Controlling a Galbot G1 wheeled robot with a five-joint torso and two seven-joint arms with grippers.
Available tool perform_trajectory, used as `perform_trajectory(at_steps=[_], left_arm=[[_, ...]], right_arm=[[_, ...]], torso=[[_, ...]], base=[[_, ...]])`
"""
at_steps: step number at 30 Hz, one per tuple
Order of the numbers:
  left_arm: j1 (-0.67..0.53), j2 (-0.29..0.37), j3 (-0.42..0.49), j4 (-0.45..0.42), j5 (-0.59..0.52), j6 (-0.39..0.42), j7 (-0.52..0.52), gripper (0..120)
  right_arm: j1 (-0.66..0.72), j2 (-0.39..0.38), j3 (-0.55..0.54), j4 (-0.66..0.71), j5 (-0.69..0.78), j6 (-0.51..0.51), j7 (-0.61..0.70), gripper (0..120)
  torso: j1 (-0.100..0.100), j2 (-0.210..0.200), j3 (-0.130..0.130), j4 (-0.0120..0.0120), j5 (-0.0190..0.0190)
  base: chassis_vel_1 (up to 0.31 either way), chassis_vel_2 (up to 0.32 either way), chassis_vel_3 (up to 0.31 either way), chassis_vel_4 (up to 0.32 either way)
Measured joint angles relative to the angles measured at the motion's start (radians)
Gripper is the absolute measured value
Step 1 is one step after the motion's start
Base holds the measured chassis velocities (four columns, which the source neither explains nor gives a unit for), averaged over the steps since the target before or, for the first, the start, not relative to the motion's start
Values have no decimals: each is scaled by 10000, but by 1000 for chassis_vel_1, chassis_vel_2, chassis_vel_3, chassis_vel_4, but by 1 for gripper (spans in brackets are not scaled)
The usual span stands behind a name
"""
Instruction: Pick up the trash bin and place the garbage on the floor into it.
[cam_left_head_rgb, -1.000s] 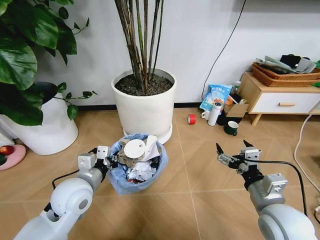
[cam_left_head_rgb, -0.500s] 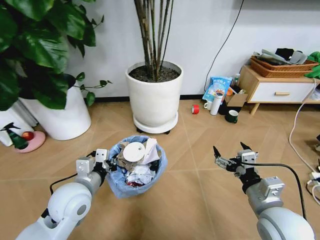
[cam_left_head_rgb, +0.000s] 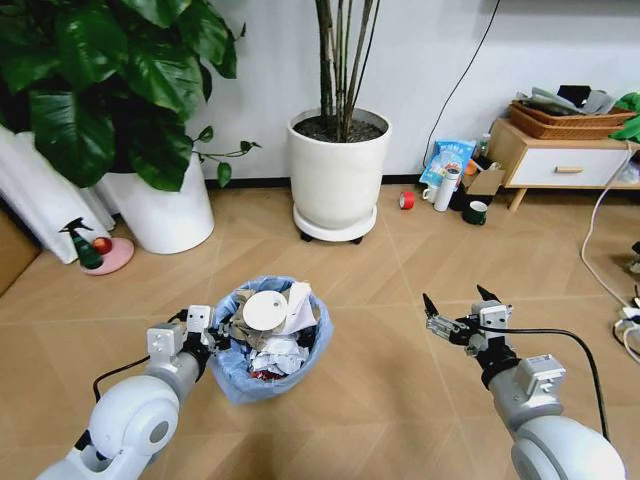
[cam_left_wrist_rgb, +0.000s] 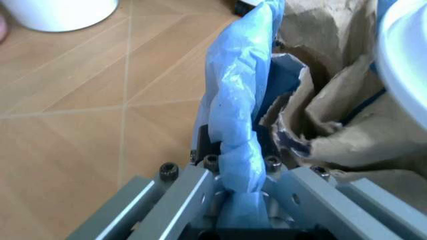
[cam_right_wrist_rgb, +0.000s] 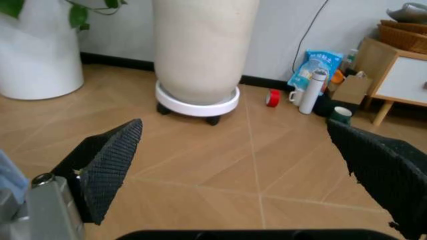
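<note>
The trash bin (cam_left_head_rgb: 268, 335), lined with a light-blue bag (cam_left_wrist_rgb: 233, 135), sits low of centre in the head view, at about 7 o'clock from the middle of the floor. The left gripper (cam_left_head_rgb: 208, 335) is at the bin's 9 o'clock side, clamped on the rim; the left wrist view shows the bag and rim pinched between its jaws. The garbage (cam_left_head_rgb: 272, 322) is piled inside the bin: a white round lid on top, white and brown crumpled paper (cam_left_wrist_rgb: 333, 115) beneath, a red scrap low in the heap. The right gripper (cam_left_head_rgb: 457, 309) hangs above bare floor at 3 o'clock from the bin, well apart from it, fingers spread wide with nothing between them. A white planter (cam_left_head_rgb: 339, 178) stands at 12 o'clock.
</note>
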Motion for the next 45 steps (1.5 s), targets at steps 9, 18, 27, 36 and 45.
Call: perform_trajectory(at_steps=[9,18,27,36,45], left_arm=[[13,-60,-7,-4,34,-14,8,0],[24,-137,-18,-5,72,-17,-2,0],[99,-241,-2,8,160,-23,11,0],[101,-335,-50,20,171,-36,12,0],[109,-347,-68,28,195,-40,17,0]], right_arm=[[41,-115,22,-76,62,10,12,100],[98,-266,212,-238,322,13,48,100],[77,-308,306,-336,473,33,49,100],[153,-139,313,-588,799,231,40,100],[149,-117,323,-597,805,240,41,100]], torso=[[1,-1,1,-1,-1],[1,0,1,2,16],[0,0,0,0,3],[-1,0,0,0,6],[2,0,2,-1,7]], base=[[388,-26,-376,26],[355,-27,-358,14],[321,-94,-313,95],[142,-78,-153,83],[-38,17,40,-22]])
